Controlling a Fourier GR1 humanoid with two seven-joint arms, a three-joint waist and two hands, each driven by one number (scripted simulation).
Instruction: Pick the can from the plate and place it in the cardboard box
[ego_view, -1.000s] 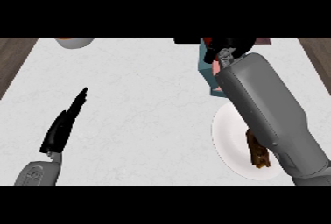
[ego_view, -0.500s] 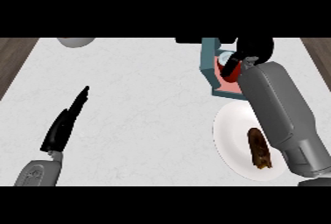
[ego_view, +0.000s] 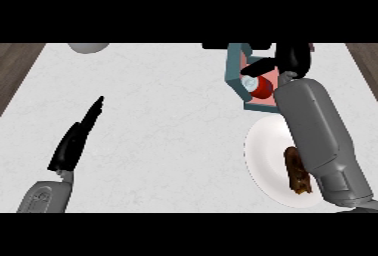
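The fingers (ego_view: 258, 66) of the right hand (ego_view: 294, 56) are spread over the box (ego_view: 235, 67). One reaches straight across its inside, the rest bunch at its far right corner. None of them is curled round anything, so the hand reads as open. The can (ego_view: 261, 89) lies inside the box, just on the near side of that outstretched finger. It is tipped so its pale end faces left. I cannot tell whether the finger touches it. My guess is that the hand sits this high and this open because the can is already where it belongs and needs no more holding.

The grey right forearm (ego_view: 314, 130) runs from the box back toward the robot and crosses the plate (ego_view: 264, 150), which sits just on the near side of the box. The plate carries no can now, only a brown piece of food (ego_view: 297, 170) beside the forearm. The arm likely lies this way because the plate sits between the robot and the box.

Well to the left of the box, the left hand (ego_view: 74, 142) rests on the tabletop (ego_view: 162, 125) with straight fingers and holds nothing. It seems parked there to stay clear of the work. A grey round dish (ego_view: 88, 47) shows at the far edge, far left of the box.
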